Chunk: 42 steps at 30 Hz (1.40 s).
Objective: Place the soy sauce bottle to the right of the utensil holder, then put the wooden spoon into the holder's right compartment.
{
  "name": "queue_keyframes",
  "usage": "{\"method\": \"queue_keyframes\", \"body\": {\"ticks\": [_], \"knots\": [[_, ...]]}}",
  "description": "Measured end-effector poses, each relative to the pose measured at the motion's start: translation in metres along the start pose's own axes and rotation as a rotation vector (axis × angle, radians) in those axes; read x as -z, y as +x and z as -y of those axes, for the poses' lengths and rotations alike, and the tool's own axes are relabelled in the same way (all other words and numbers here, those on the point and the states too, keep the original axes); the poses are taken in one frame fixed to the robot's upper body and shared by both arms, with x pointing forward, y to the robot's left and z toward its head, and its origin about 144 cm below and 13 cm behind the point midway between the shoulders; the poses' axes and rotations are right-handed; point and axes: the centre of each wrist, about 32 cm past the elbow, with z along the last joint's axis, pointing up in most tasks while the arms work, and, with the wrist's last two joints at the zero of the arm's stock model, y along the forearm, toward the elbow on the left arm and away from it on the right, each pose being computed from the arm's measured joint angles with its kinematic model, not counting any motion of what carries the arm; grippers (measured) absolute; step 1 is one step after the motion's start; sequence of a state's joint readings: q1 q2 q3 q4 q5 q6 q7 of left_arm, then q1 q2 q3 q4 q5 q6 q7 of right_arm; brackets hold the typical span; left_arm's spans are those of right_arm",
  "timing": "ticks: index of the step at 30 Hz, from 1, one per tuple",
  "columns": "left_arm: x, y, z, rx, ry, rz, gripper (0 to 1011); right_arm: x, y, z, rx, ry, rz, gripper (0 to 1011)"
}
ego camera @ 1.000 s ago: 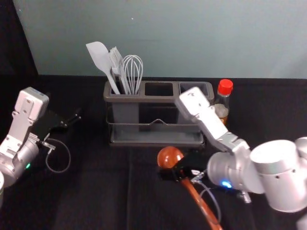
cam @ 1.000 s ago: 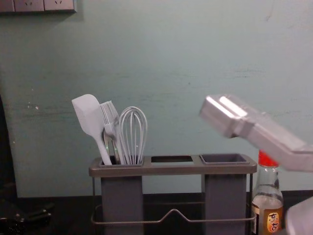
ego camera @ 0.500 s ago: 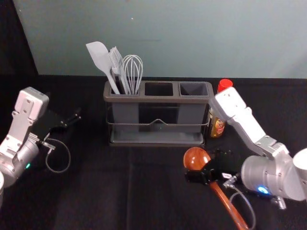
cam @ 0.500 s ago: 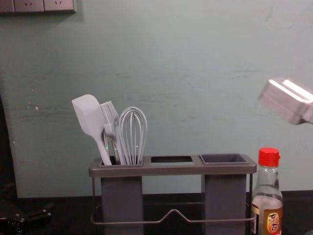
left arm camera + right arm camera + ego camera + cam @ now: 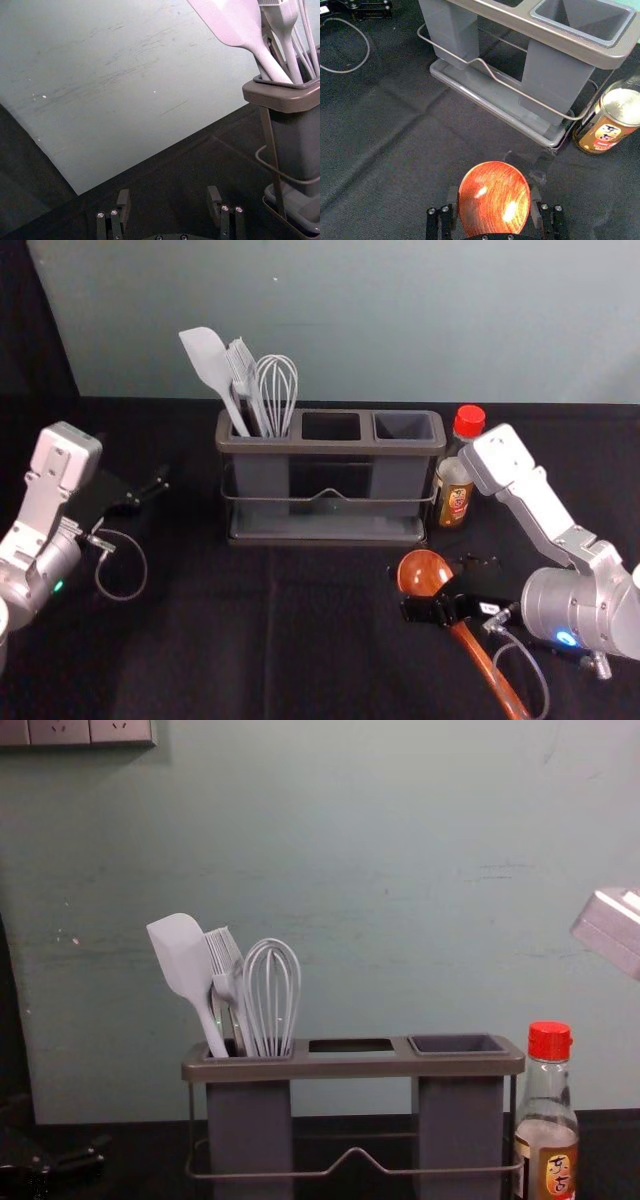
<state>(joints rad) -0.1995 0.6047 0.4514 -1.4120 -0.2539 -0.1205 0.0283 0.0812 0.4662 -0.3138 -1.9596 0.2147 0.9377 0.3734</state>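
Note:
The soy sauce bottle stands upright just right of the utensil holder; the chest view also shows the bottle beside the rack. My right gripper is in front of the holder's right end, shut on the wooden spoon, whose handle slants down toward the lower right. In the right wrist view, the round spoon bowl sits between the fingers of the right gripper. The holder's right compartment is empty. My left gripper is parked at the left; the left gripper is open.
A white spatula, a brush and a whisk stand in the holder's left compartment. The holder's middle slot lies between the side compartments. A wall rises behind the table.
My right gripper has moved rightward with the spoon, away from the holder's front. The bottle, partly hidden behind the arm earlier, shows more fully. The left arm has stayed still.

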Motion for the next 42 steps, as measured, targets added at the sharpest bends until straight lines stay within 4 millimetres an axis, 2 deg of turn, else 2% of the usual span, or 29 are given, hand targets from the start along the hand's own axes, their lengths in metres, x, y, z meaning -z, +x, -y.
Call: {"method": "queue_keyframes", "body": {"ticks": [35, 42], "knots": [[0.000, 0.000, 0.000, 0.000, 0.000, 0.000, 1005, -0.002, -0.002, 0.000, 0.005, 0.003, 0.007, 839], [0.000, 0.000, 0.000, 0.000, 0.000, 0.000, 1005, -0.002, -0.009, 0.018, 0.061, 0.207, 0.084, 839]]}}
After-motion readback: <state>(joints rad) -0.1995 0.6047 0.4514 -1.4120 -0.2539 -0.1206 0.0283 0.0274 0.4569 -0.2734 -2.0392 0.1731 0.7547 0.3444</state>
